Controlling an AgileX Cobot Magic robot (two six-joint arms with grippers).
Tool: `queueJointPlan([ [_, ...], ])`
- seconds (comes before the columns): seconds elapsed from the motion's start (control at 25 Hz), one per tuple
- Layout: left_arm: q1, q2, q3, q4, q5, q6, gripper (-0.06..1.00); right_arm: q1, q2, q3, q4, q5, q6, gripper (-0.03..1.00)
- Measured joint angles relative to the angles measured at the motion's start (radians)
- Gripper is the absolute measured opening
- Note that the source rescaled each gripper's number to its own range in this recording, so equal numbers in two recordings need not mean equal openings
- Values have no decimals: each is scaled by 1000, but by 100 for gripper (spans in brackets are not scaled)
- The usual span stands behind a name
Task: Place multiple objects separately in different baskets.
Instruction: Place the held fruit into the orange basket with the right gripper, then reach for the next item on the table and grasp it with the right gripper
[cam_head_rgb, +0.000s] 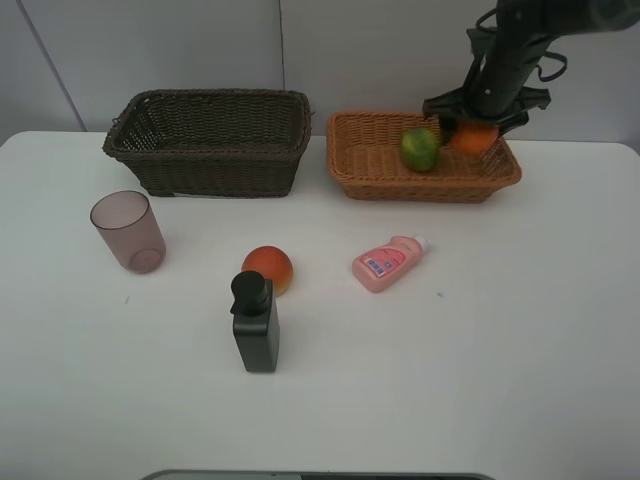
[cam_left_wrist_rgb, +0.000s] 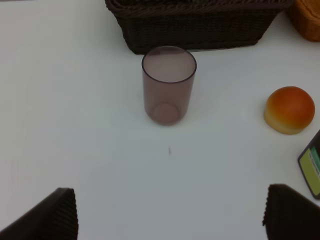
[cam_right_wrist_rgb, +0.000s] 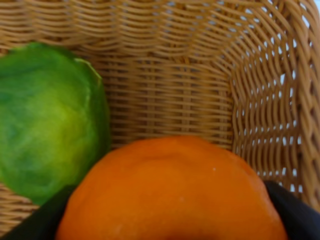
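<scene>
Right wrist view is filled at its lower middle by the orange (cam_right_wrist_rgb: 170, 192). The right pincer (cam_head_rgb: 474, 126) holds it tight, with a dark finger on each side. The orange is low inside the light basket (cam_head_rgb: 420, 187), near the 3 o'clock end. Whether it touches the basket floor, I cannot tell. The green fruit (cam_head_rgb: 421, 149) lies in the same basket, just beside the orange at its 9 o'clock.

From the high camera, the light basket sits at 1 o'clock on the white table (cam_head_rgb: 520, 350). The dark basket (cam_head_rgb: 210, 165) sits at 11 o'clock, close beside the light one. The cup (cam_head_rgb: 128, 232) stands upright at 9 o'clock. Near the middle of the table is the reddish fruit (cam_head_rgb: 268, 268). The black pump bottle (cam_head_rgb: 256, 323) stands right by it, at its 6 o'clock. The pink bottle (cam_head_rgb: 388, 262) lies on its side at 3 o'clock from the reddish fruit.

The left pincer (cam_left_wrist_rgb: 170, 215) is wide open and holds nothing. It hangs over bare table, facing the cup.
</scene>
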Motion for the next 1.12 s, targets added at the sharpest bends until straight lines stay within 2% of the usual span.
queueJointPlan([
  [0.44,0,0,0,0,0,0,96,0,45,0,2,-29,3,46],
  [0.52,0,0,0,0,0,0,96,0,46,0,3,-29,3,53],
  [0.64,0,0,0,0,0,0,96,0,46,0,3,-28,3,74],
  [0.72,0,0,0,0,0,0,96,0,46,0,4,-23,3,83],
  [1.12,0,0,0,0,0,0,96,5,1,0,82,7,4,88],
])
